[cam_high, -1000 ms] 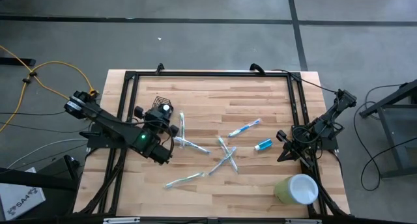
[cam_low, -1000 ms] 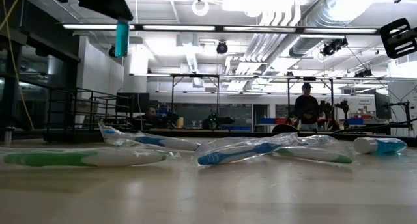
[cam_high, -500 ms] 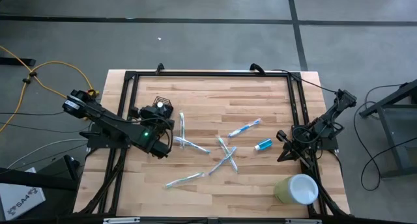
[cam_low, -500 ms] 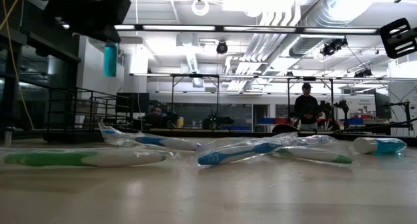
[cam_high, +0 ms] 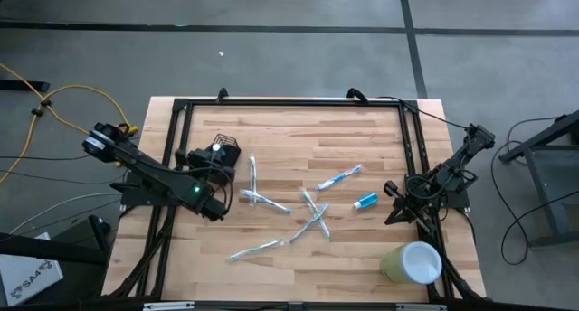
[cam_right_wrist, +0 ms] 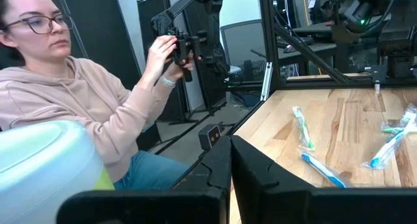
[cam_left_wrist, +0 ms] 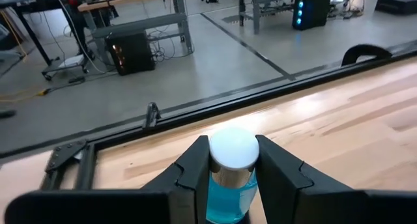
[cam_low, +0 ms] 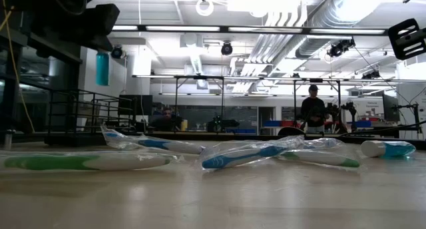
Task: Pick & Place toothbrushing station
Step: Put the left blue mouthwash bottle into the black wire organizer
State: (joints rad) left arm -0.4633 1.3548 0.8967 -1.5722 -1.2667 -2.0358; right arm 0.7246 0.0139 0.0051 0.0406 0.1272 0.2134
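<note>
1. The toothbrushing station (cam_high: 226, 147), a small black wire-mesh holder, stands on the far left part of the table (cam_high: 380, 130); it looks upright, though the arm partly covers it.
2. The left gripper (cam_left_wrist: 233, 160) hangs just beside or above the holder; its fingers (cam_left_wrist: 277, 168) are clamped on the sides of a small blue tube (cam_left_wrist: 230, 178) with a white cap; tube held upright, clear of the wood in the low view (cam_low: 102, 68).
3. Judgement: the step in hand is carrying the tube to the holder's mouth for a drop; whether it is centred over the opening I cannot tell.
4. Wrapped toothbrushes (cam_high: 312, 212) lie scattered mid-table, well apart from the holder; a second blue tube (cam_high: 365, 201) lies toward the right.
5. The right gripper (cam_high: 394, 213) waits at the right edge, fingers closed on nothing; a pale green cup (cam_high: 412, 262) lies near it at the near right corner.
6. Risks: release off-centre, so the tube strikes the mesh rim and falls outside; a descending finger nudges the light holder and tips it; the smooth tube slips in a side grip.
7. A person (cam_right_wrist: 78, 113) sits beyond the table's near side, hands on a control rig.
</note>
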